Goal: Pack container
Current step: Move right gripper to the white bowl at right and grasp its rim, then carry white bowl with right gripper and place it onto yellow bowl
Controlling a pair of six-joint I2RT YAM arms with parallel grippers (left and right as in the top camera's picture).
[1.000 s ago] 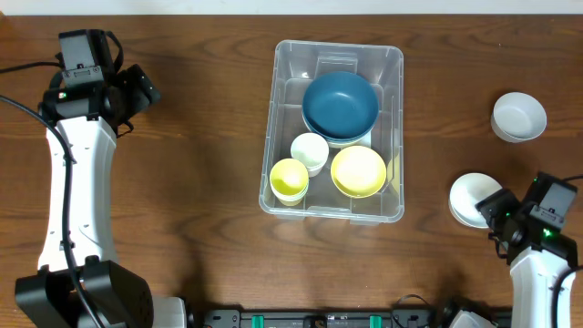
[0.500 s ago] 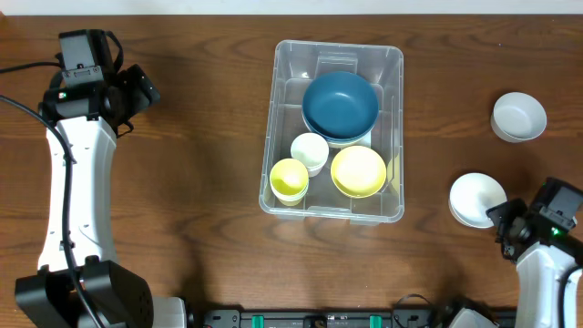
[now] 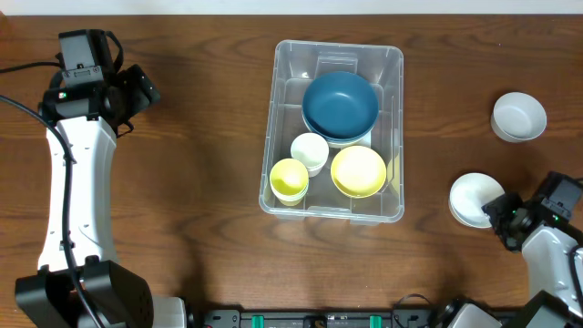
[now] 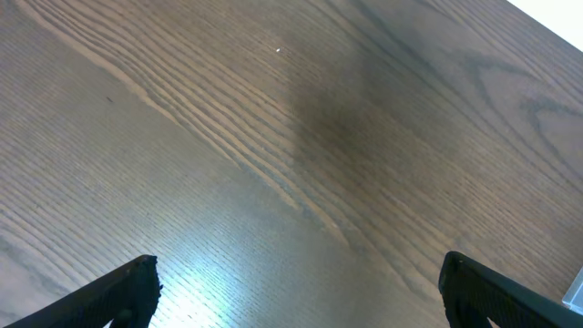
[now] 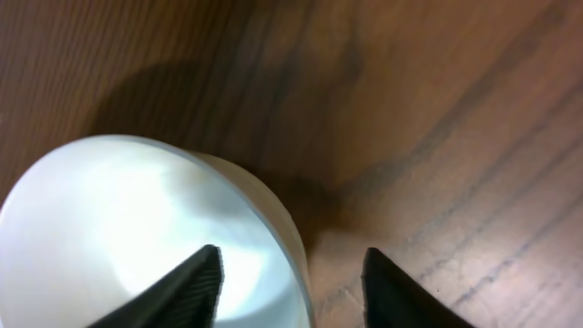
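The container (image 3: 273,109), a large clear bin, stands at the table's middle. It holds a blue bowl (image 3: 340,103), a yellow bowl (image 3: 358,171), a yellow cup (image 3: 290,179) and a white cup (image 3: 310,151). To its right a white bowl (image 3: 474,198) sits on the table. My right gripper (image 3: 499,219) is at that bowl's lower right edge. In the right wrist view the white bowl (image 5: 118,228) has its rim between the parted jaws of the right gripper (image 5: 291,266), one finger (image 5: 182,292) over the inside. My left gripper (image 3: 137,91) is open at the far left, over bare wood (image 4: 296,273).
A second white bowl (image 3: 519,116) rests near the table's right edge, behind the first. The left arm's white link (image 3: 77,191) runs down the left side. Dark wood lies between the arms and the bin.
The right gripper drew back off the white bowl toward the lower right, then edged to its rim, and its jaws have narrowed. The left arm has not moved.
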